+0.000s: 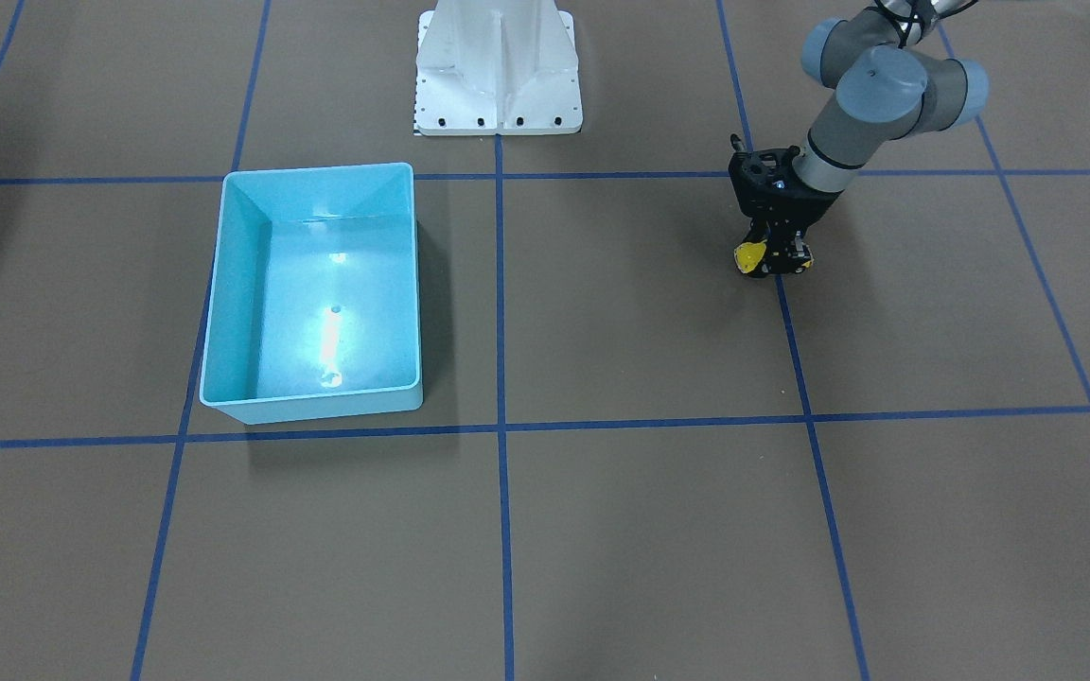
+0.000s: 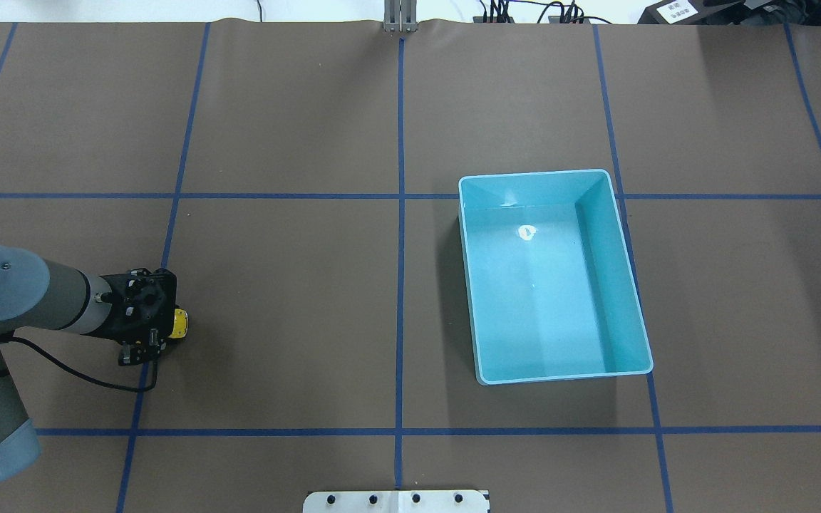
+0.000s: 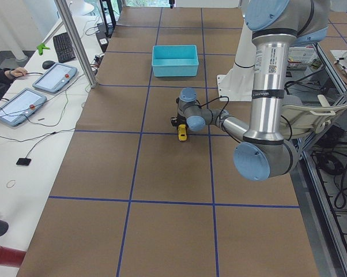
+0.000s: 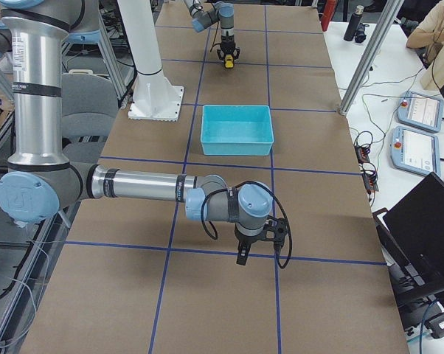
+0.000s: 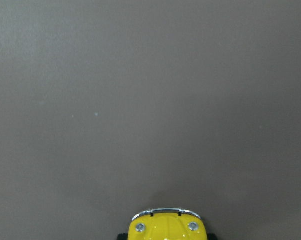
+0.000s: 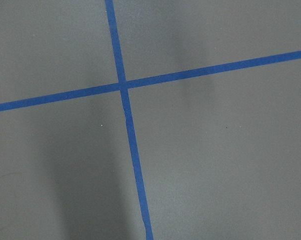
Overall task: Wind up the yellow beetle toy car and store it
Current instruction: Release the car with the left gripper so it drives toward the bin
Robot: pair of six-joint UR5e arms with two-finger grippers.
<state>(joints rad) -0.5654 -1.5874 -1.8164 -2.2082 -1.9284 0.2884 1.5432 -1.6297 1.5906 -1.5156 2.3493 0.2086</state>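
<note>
Yellow car (image 5: pixel 166 229) sits on the table (image 1: pixel 602 530), midway between its long edges, well apart from the blue bin (image 1: pixel 310 407). Left gripper (image 1: pixel 780 265) stands over it, fingers clamped on its sides, nose sticking out. Right gripper (image 4: pixel 257 247) hangs nearer the table's right end; its fingers are open.

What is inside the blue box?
Only its bare floor with bright light spots; the blue box holds nothing. Across the views, none of its floor is hidden. The yellow beetle toy car is outside, in the left gripper.
</note>
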